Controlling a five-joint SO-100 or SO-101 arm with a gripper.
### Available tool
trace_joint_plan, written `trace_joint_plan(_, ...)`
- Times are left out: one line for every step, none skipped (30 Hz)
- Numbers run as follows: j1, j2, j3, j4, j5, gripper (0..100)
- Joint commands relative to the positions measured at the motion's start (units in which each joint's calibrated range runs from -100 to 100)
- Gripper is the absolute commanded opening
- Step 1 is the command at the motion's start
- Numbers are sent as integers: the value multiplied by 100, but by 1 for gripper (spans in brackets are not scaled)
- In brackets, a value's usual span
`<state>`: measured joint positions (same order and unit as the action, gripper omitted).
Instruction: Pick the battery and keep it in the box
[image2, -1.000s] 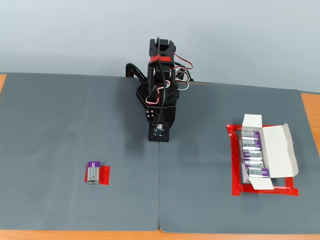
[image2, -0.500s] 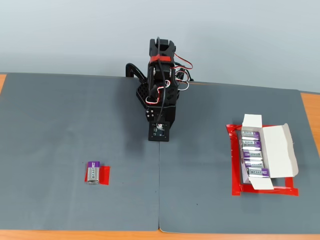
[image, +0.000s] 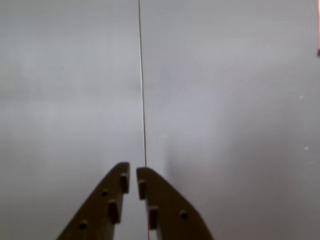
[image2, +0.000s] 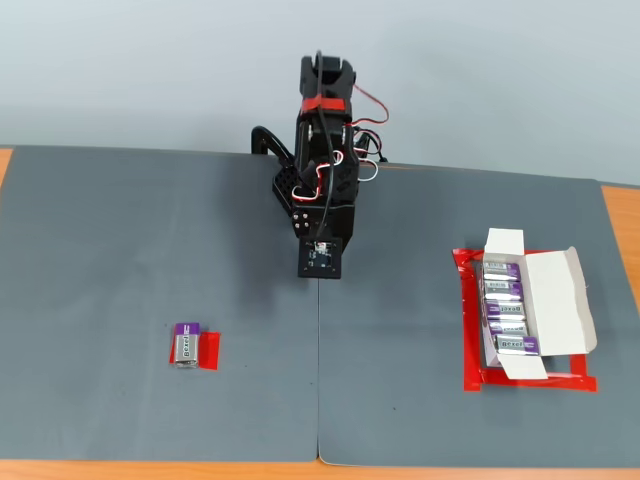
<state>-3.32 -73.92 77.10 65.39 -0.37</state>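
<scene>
A silver battery (image2: 186, 344) with a purple end lies on a red tape patch at the left of the grey mat in the fixed view. The white box (image2: 556, 298) stands open at the right, its side flap folded out, with several like batteries (image2: 505, 310) in a row inside. The black arm (image2: 322, 190) stands at the back centre, far from both. In the wrist view my gripper (image: 132, 171) points down at bare mat, jaws nearly touching with nothing between them. Neither the battery nor the box shows in that view.
A red tape outline (image2: 470, 330) frames the box. A seam (image: 141, 75) between two grey mat halves runs straight under the gripper. Wooden table edges (image2: 622, 215) border the mat at left, right and front.
The arm has risen slightly and its upper part stands taller. The battery and box have not moved.
</scene>
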Motion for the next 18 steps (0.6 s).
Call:
trace_joint_plan(52, 1020, -831, -428, -8, 2)
trace_joint_plan(82, 1258, -984, -506, 13, 2)
trace_joint_plan(149, 1470, -1156, -576, 13, 2)
trace_joint_plan(223, 1665, -1310, -671, 13, 2)
trace_joint_plan(291, 1851, -1473, -776, 18, 2)
trace_joint_plan(373, 2029, -1627, -862, 24, 2)
trace_joint_plan(462, 2182, -1780, -914, 29, 2)
trace_joint_plan(552, 2317, -1925, -949, 29, 2)
trace_joint_plan(626, 2445, -2061, -949, 39, 2)
trace_joint_plan(671, 2572, -2169, -932, 91, 2)
trace_joint_plan(731, 2699, -2251, -923, 222, 2)
trace_joint_plan(775, 2826, -2323, -932, 404, 2)
trace_joint_plan(843, 2936, -2405, -932, 581, 2)
trace_joint_plan(940, 3047, -2495, -941, 706, 2)
trace_joint_plan(1044, 3140, -2567, -941, 810, 2)
trace_joint_plan(1163, 3242, -2658, -949, 878, 2)
trace_joint_plan(1290, 3360, -2739, -949, 935, 2)
trace_joint_plan(1402, 3487, -2821, -949, 967, 2)
